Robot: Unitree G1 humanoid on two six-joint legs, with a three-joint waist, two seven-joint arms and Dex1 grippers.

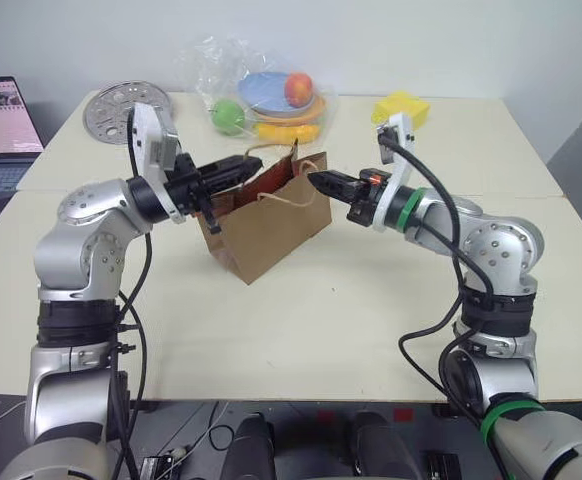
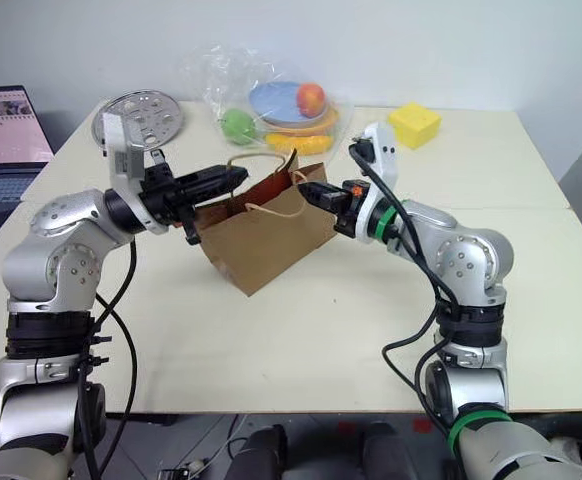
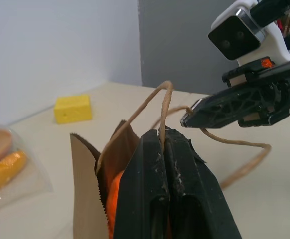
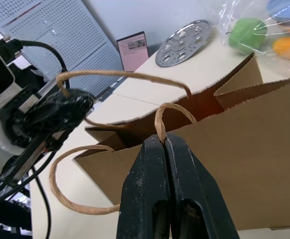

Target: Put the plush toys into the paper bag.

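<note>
The worktop (image 1: 371,330) carries the paper bag (image 1: 271,235), which leans tilted between the two tools and directly below their tips.

The left tool (image 1: 249,166) is closed, its fingers (image 3: 157,189) pressed together and clamped on one twisted loop handle (image 3: 150,102) at the bag's upper edge. The handle rises out of the seam between the fingers in the left wrist view.

The right tool (image 1: 316,180) is also closed, its fingers (image 4: 170,194) together and clamped on the other loop handle (image 4: 171,113) on the opposite side of the bag mouth. The two tool tips face each other across the open mouth, near but apart.

Inside the bag, just below the left tool's fingers, an orange plush toy (image 3: 114,196) shows; its details are hidden.

Beyond the tools lie a clear plastic bag of fruit (image 1: 266,95), a perforated metal disc (image 1: 119,108) and a yellow block (image 1: 403,108), all well apart from both tools.
</note>
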